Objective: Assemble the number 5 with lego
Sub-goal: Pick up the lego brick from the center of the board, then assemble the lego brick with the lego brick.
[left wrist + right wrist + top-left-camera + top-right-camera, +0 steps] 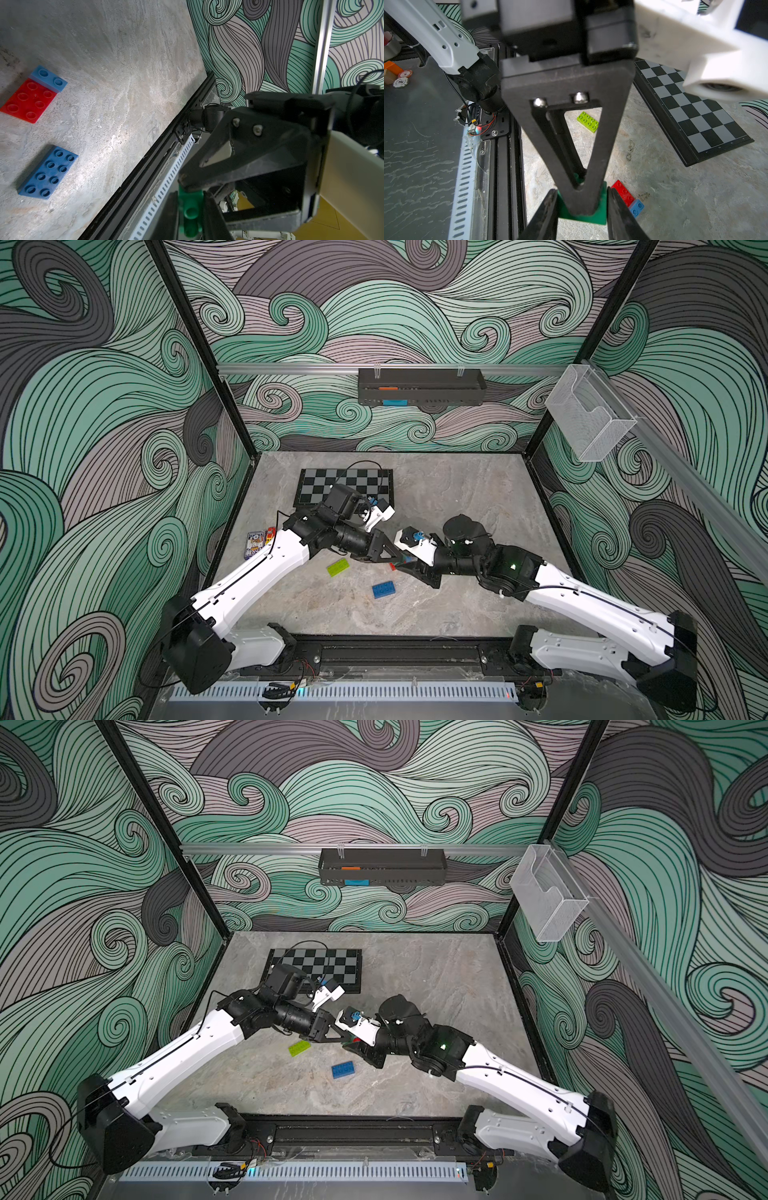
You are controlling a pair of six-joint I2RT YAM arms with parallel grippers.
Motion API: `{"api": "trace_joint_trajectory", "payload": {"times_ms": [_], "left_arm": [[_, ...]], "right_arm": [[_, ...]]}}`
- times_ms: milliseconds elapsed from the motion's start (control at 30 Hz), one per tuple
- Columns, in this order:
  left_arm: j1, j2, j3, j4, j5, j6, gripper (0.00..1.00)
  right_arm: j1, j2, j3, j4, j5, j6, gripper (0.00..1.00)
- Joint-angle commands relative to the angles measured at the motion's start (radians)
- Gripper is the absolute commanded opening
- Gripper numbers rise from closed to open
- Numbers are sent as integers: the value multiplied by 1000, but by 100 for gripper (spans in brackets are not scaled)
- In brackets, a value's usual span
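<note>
Above the desk (675,197) the claws meet tip to tip: the right claw (581,190) pinches the dark-green brick (600,214) by its sides, the left claw (191,190) clamps it from opposite, with the joined red brick (623,192) on the table below.

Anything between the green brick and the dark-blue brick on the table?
Nothing visible. The green brick is clamped by both the left gripper and the right gripper above the table; the dark-blue brick lies studs up with nothing on it.
</note>
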Motion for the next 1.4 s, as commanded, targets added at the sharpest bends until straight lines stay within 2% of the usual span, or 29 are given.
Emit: {"api": "trace_joint_trajectory", "payload": {"times_ms": [0, 167, 367, 567, 667, 833, 1133, 1367], "left_arm": [[-18, -16, 2, 26, 32, 10, 11], [-16, -16, 4, 16, -6, 7, 7], [36, 8, 7, -97, -128, 2, 3], [135, -13, -55, -231, -399, -92, 2], [186, -46, -123, -239, -479, -162, 3], [205, -93, -222, -231, -631, -291, 3], [227, -44, -287, -201, -775, -417, 3], [270, 52, -288, -173, -783, -448, 2]], "right_arm": [[6, 11, 28, 14, 9, 18, 42], [1, 24, 40, -6, 27, 46, 54], [-57, 41, 46, -48, 14, 127, 57], [-99, 96, 61, -130, 52, 245, 57], [-105, 121, 45, -133, 83, 302, 57], [-111, 170, 16, -134, 116, 382, 56], [-122, 191, -20, -135, 107, 403, 56], [-133, 204, -30, -124, 93, 407, 56]]}}
